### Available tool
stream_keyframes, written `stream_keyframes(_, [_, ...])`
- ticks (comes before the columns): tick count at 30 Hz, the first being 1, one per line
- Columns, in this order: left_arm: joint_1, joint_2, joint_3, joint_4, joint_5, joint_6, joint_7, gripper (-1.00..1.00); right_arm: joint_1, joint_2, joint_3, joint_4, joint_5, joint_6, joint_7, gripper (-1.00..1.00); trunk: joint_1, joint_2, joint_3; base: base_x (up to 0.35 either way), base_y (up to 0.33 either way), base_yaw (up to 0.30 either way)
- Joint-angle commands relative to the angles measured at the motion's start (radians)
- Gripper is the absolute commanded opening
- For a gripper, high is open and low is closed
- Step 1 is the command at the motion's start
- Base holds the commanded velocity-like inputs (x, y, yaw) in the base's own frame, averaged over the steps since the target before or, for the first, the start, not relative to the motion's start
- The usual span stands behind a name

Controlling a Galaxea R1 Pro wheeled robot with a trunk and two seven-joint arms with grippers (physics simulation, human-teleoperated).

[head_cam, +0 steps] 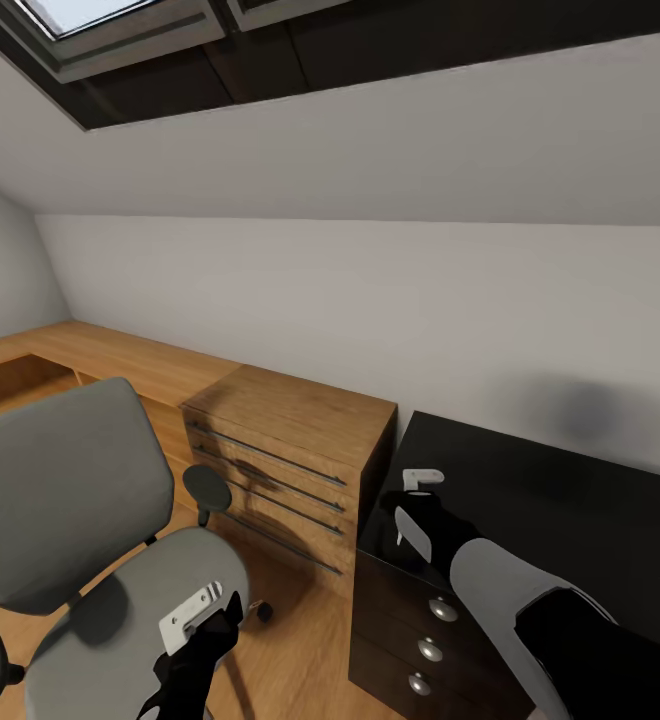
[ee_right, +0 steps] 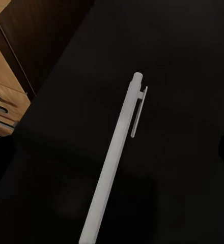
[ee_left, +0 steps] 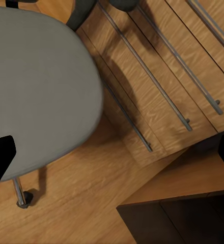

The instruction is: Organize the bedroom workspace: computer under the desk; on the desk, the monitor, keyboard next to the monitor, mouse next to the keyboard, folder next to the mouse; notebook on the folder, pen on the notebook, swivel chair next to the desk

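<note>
1. I see the pen (ee_right: pixel 117 157) in the right wrist view — slim, white, straight barrel with a pocket clip along one side near its capped end.
2. Its long axis runs diagonally across that view, clip end away from the camera and the other end running out of frame towards it. Which way that sits relative to the desk edge, I cannot tell.
3. It is above the glossy black top of the desk (head_cam: pixel 570 490), whose surface lies all around it in the wrist view. Lying there, not held.
4. Right gripper (head_cam: pixel 417 500) is over the desk's near-left corner, beside the drawer cabinet. Its fingertips are at opposite edges of its wrist view — set wide, with no grip on the pen.
5. Left gripper (head_cam: pixel 205 625) hangs low over the front of the swivel chair (head_cam: pixel 60 490), fingertips at opposite edges of its wrist view — set wide, nothing between them.
6. Chair: grey seat and back, black armrest, caster on the wood plank floor (ee_left: pixel 86 193). It stands left of the desk, a gap between them.
7. Light-wood drawer cabinet (head_cam: pixel 290 440) stands between chair and desk, against the desk's dark three-drawer unit (head_cam: pixel 420 640).
</note>
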Motion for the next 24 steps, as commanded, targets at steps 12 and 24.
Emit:
stream_keyframes(12, [-0.001, 0.001, -0.002, -0.001, 0.009, -0.009, 0.004, 1.00, -0.001, -0.001, 0.009, -0.001, -0.006, 0.006, -0.006, 1.00, 0.031, -0.057, -0.026, 0.000, 0.000, 0.000])
stream_keyframes(24, [-0.001, 0.001, -0.002, -0.001, 0.009, -0.009, 0.004, 1.00, -0.001, -0.001, 0.010, -0.001, -0.006, 0.006, -0.006, 1.00, 0.077, -0.141, -0.064, 0.000, 0.000, 0.000])
